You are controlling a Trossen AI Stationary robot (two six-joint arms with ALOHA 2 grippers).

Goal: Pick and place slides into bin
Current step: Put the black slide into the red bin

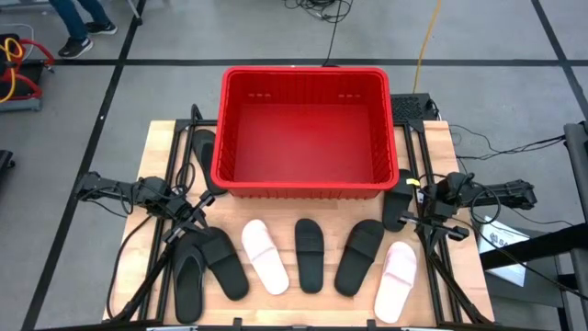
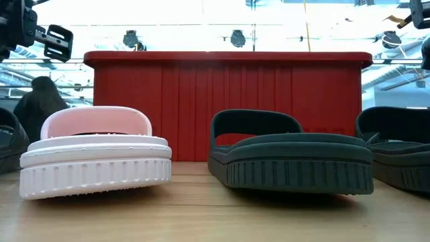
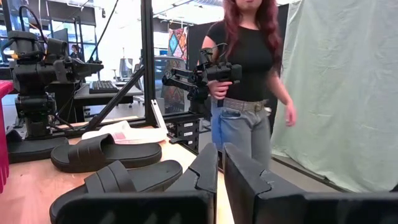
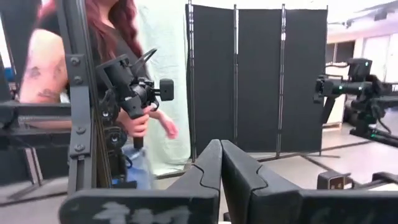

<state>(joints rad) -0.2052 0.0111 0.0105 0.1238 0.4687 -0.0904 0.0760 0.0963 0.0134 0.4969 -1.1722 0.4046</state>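
The red bin (image 1: 305,133) stands at the table's far middle, with nothing in it. Several slides lie sole-down in a row along the near edge: a black flip-flop (image 1: 188,280), black slides (image 1: 223,262) (image 1: 309,255) (image 1: 359,256), a white one (image 1: 265,257) and a pale pink one (image 1: 396,280). One black slide (image 1: 204,152) lies left of the bin and one (image 1: 400,198) to its right. My left gripper (image 3: 219,163) is shut and empty, above the table's left side. My right gripper (image 4: 221,158) is shut and empty, above the right side.
A black frame post (image 3: 148,62) stands at the table's edge. A person (image 3: 249,74) holding a black control arm stands beyond the table. Bare wood (image 1: 303,210) shows between the bin and the row of slides. Cables (image 1: 138,267) run along the left side.
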